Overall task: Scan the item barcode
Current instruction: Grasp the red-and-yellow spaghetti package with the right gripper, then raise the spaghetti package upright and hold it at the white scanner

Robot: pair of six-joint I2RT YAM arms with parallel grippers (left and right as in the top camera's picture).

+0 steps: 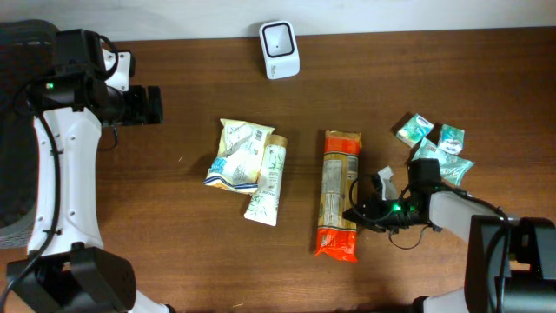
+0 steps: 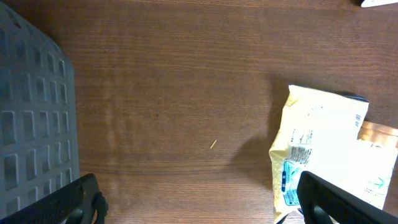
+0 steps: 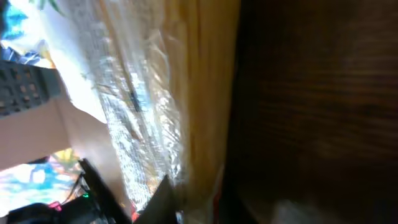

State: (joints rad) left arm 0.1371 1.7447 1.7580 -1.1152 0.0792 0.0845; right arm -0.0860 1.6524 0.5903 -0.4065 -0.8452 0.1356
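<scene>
A long orange-ended pasta packet (image 1: 339,193) lies lengthwise on the table, right of centre. My right gripper (image 1: 354,214) comes in low from the right and is shut on the packet's right edge near its lower end. The right wrist view is filled with the packet's crinkled clear film (image 3: 143,106), with two dark fingertips at the bottom, the packet between them. A white barcode scanner (image 1: 280,49) stands at the back edge. My left gripper (image 1: 155,104) hovers open at the far left, nothing between its fingers (image 2: 323,199).
A yellow snack bag (image 1: 236,155) (image 2: 323,149) and a white-and-green pack (image 1: 268,178) lie left of the pasta packet. Several teal packets (image 1: 436,143) are heaped at the right. A grey perforated basket (image 2: 31,118) sits at the far left.
</scene>
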